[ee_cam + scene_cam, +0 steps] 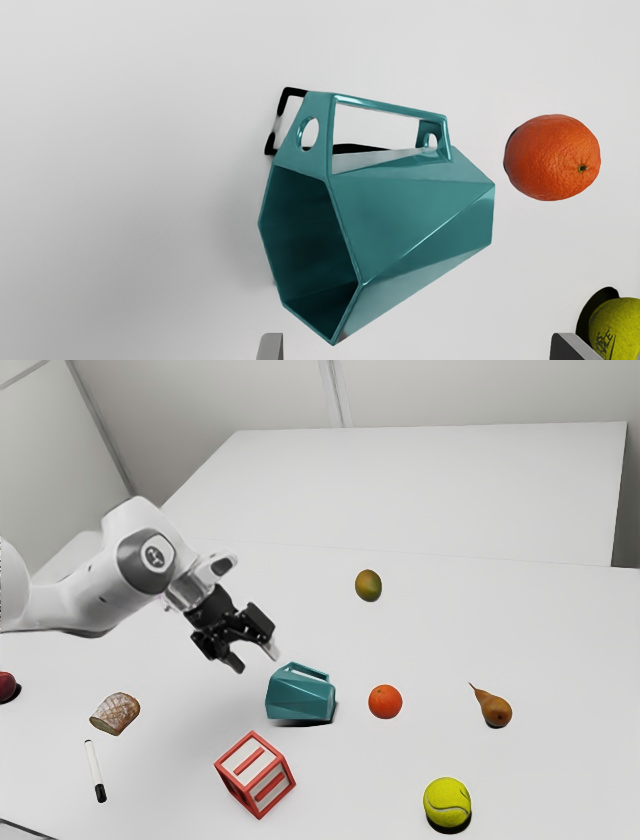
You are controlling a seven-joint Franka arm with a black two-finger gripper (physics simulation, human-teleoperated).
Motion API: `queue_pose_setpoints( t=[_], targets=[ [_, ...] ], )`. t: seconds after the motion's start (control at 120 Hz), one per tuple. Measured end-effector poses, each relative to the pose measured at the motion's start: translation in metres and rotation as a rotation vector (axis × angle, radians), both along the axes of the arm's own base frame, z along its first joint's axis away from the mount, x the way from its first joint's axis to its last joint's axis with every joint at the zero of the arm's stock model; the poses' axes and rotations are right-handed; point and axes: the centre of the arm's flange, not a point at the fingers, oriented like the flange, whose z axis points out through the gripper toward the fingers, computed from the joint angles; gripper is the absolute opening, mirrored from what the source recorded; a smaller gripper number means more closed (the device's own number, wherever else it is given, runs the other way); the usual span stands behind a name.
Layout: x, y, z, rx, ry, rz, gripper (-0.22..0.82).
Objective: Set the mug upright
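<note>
In the exterior view I have my gripper (256, 652) above the table (180, 780), near the mug (301, 694), which lies on its side between the gripper and the orange (385, 701). The block (255, 774) sits near the mug. In the wrist view my jaws are spread wide, holding nothing; the mug's open mouth (312, 250) shows, its handle (390, 106) facing away from my fingertips.

White table (560, 620); pale grey walls (480, 390); narrow vertical strip (337, 395) behind; corner line (100, 430) at exterior view's left.
</note>
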Motion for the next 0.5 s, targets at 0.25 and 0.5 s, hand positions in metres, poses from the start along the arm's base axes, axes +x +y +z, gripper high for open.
queue_pose_setpoints(
  t=[0.25,0.5],
  targets=[
    [-0.005,0.0,-0.026,-0.087,0.008,0.014,0.58],
    [-0.007,-0.004,-0.046,-0.217,-0.019,0.038,0.58]
  ],
)
